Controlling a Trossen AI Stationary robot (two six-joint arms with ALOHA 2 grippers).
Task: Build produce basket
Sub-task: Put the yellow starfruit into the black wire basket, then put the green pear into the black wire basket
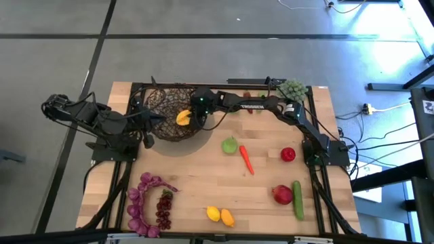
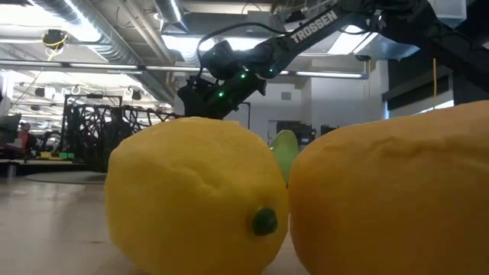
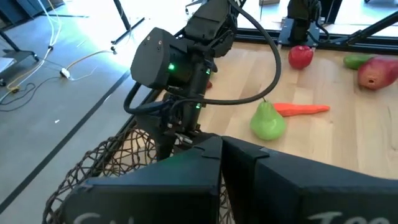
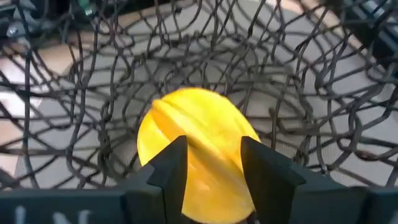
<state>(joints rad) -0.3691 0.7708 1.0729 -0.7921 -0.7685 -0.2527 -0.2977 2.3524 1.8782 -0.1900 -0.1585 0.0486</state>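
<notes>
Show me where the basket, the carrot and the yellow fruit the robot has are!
basket (image 1: 157,102): high view, on its woven wire wall.
carrot (image 1: 246,160): high view, middle of its orange body.
yellow fruit (image 4: 193,140): right wrist view, its upper surface above the fingers.

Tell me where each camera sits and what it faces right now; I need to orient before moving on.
High: overhead, straight down on the table; both arms show, right gripper over the basket, left gripper at its rim.
Low: table height, looking across; two yellow fruits fill it, right arm above.
Left wrist: looks past its own gripper at the right arm, green pear and carrot.
Right wrist: looks down into the basket, its gripper closed on a yellow fruit.
Shared: high and left wrist both show pear and carrot.
</notes>
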